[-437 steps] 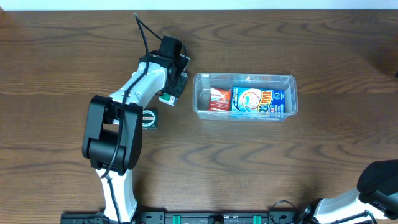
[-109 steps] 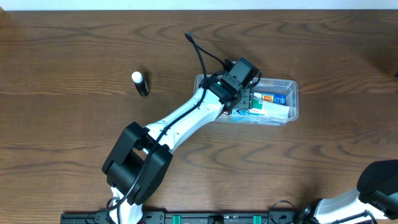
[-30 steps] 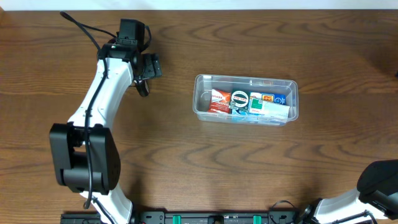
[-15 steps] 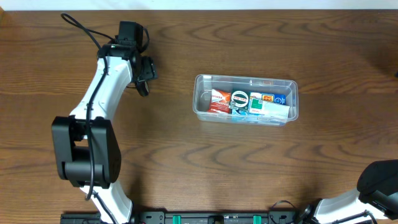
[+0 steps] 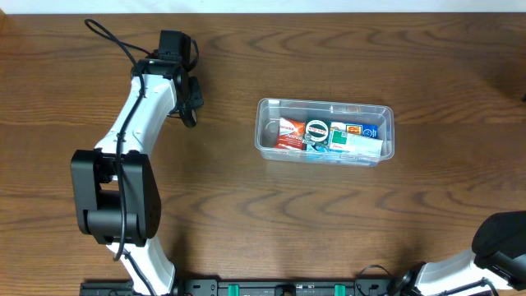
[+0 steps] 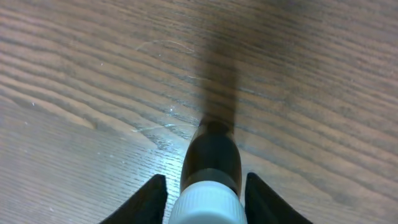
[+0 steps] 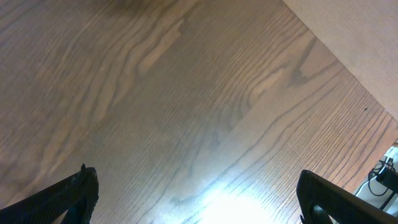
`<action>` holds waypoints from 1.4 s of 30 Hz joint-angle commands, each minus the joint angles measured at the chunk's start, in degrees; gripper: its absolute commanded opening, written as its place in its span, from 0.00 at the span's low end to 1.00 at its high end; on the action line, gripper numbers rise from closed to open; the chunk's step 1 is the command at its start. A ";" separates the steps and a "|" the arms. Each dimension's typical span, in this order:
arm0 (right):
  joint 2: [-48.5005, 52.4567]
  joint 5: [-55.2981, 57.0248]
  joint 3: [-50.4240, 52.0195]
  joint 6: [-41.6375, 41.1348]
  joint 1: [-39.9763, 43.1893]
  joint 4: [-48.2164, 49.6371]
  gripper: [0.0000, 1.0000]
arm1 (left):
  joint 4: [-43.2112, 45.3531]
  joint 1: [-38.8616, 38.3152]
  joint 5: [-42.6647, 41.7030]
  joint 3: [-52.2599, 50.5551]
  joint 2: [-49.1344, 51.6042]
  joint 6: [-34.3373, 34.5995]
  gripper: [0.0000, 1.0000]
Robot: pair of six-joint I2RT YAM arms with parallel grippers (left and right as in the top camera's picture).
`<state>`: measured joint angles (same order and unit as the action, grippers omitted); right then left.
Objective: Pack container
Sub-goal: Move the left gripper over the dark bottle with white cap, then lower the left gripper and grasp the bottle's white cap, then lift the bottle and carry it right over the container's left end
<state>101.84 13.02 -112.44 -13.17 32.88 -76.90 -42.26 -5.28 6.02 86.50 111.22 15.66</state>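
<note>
Toward the left of the desk (image 5: pixel 66 49), the left fingers (image 6: pixel 149 202) are set close on either side of a small dark tube (image 6: pixel 212 155) with a white cap. Whether it is actually pinched cannot be told. Well apart to the right, the clear container (image 5: pixel 325 103) is seen resting on the desk, with small boxes (image 5: pixel 289 131) packed inside. The right fingers (image 7: pixel 68 199) are spread wide over the wood, with nothing held.

One container (image 5: pixel 325 105) holding at least four small packs (image 5: pixel 289 131), plus one white-capped tube (image 6: pixel 211 155) outside.
</note>
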 commanded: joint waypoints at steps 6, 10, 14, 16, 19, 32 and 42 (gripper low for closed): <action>-0.46 0.26 -0.31 0.37 0.48 -0.04 0.99 | -0.31 0.35 0.68 -0.79 0.33 0.11 0.33; -0.46 0.26 -0.31 0.39 0.48 -0.04 0.99 | -0.31 0.35 0.70 -0.55 -0.04 0.11 0.32; -0.46 0.26 -0.31 0.37 0.48 -0.04 0.99 | -0.37 0.33 0.68 -0.55 -1.57 0.11 0.32; -0.46 0.26 -0.31 0.39 0.48 -0.04 0.99 | -0.59 0.33 0.68 -0.50 -2.80 0.11 0.32; -0.46 0.26 -0.31 0.37 0.48 -0.04 0.99 | -0.96 0.11 0.68 -0.50 -5.27 0.11 0.32; -0.46 0.26 -0.31 0.37 0.48 -0.04 0.99 | -3.32 -8.39 0.66 -0.35 -17.77 0.13 0.32; -0.46 0.26 -0.31 0.39 0.48 -0.04 0.99 | -3.34 -17.64 0.63 -0.33 -24.11 4.87 0.32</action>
<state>101.86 13.02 -112.44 -13.15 32.88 -76.90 -45.69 -21.26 6.20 85.89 89.38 18.48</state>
